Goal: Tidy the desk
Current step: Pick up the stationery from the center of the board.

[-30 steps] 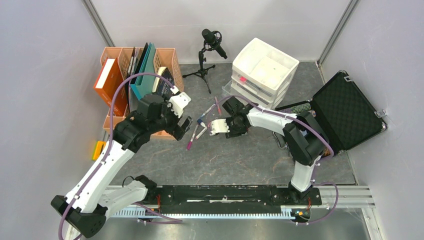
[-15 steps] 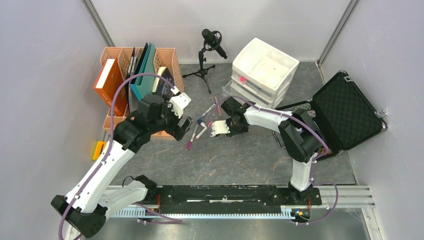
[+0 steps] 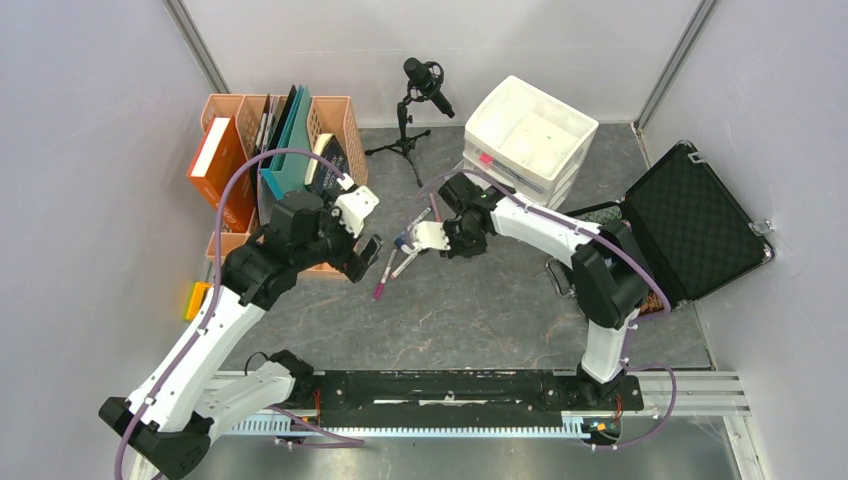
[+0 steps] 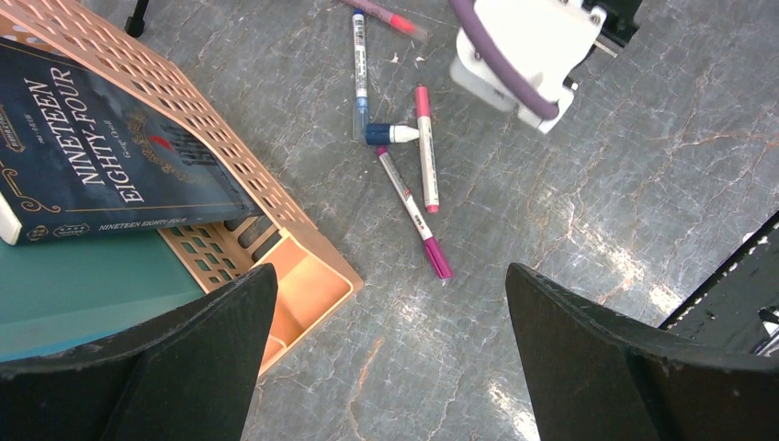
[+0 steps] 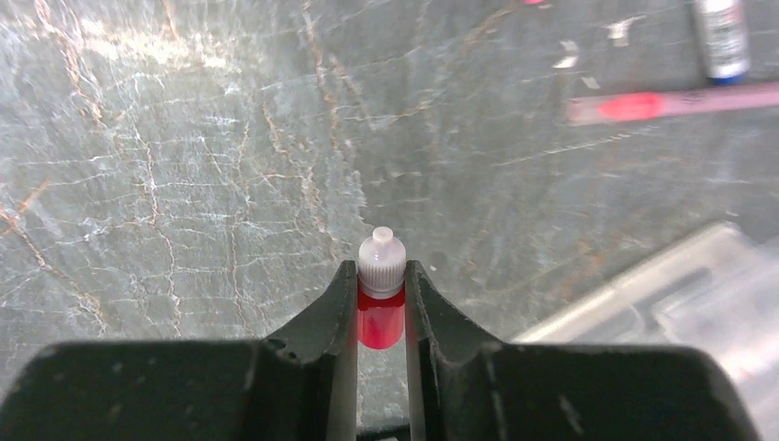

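Desk (image 3: pixel 450 310), basket (image 4: pixel 303 276) holding book (image 4: pixel 92 175), gripper (image 5: pixel 381 276) pinching marker (image 5: pixel 380 323)

Plain pale grey walls (image 3: pixel 80 150) close the space at the left, the back and the right. A left corner post (image 3: pixel 196 45) and a right corner post (image 3: pixel 685 50), both aluminium, lean outward; an aluminium rail (image 3: pixel 705 388) runs along the near edge.

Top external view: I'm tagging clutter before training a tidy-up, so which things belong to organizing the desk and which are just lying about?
Job in hand: desk, loose markers, white drawer unit, red white-capped item pinched in the right end effector.
Lying about: microphone on its tripod, open black case, orange baskets of books.
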You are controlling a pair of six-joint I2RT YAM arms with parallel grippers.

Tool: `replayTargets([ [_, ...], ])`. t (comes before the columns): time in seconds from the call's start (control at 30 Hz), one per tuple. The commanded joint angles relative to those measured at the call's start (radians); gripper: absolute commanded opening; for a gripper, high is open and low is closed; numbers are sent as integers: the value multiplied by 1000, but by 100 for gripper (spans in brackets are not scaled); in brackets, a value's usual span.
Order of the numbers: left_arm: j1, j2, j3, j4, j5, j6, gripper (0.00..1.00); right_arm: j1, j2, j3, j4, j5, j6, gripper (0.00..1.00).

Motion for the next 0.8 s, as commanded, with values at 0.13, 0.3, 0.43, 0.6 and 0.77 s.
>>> replayTargets([
  [0.13,-1,-19,-4,43,-5,37,100,1,-144,184,6,41,170,9],
  [0.3,-1,-22,-4,44,-1,34,100,-35,-137,277,29,123,249,9],
  [0.43,-1,-25,-7,43,1,35,100,-79,-111,332,25,163,284,9],
  [0.6,-1,-23,-10,44,4,37,100,-131,-66,353,16,188,296,10],
  [0.77,-1,-22,-15,46,3,40,100,-170,-38,339,17,202,289,11],
])
